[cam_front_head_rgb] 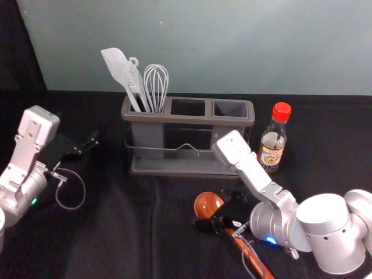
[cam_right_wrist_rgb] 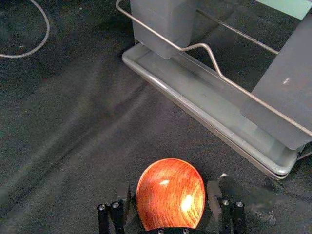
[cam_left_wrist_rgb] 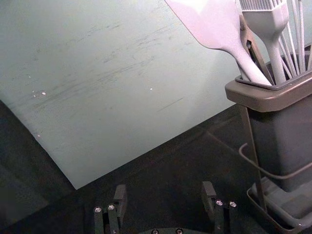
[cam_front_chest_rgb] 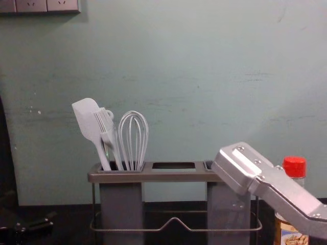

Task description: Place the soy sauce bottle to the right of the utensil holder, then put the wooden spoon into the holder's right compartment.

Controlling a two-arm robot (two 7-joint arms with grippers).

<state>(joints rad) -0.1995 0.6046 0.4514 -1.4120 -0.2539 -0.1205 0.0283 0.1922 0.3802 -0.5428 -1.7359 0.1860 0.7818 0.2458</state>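
In the head view, the right gripper (cam_front_head_rgb: 218,212) is hovering at the wooden spoon (cam_front_head_rgb: 207,204); the soy sauce bottle (cam_front_head_rgb: 272,148) is standing beyond it, rightward, the left gripper (cam_front_head_rgb: 87,146) idling leftward. The spoon step is apparently starting. In the right wrist view, wide-set fingers are flanking the spoon's bowl, likely needing closing, then lifting.

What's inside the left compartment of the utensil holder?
A spatula, a brush and a whisk stand in the left compartment, with another utensil too hidden to identify. The compartment's walls cover their lower ends.
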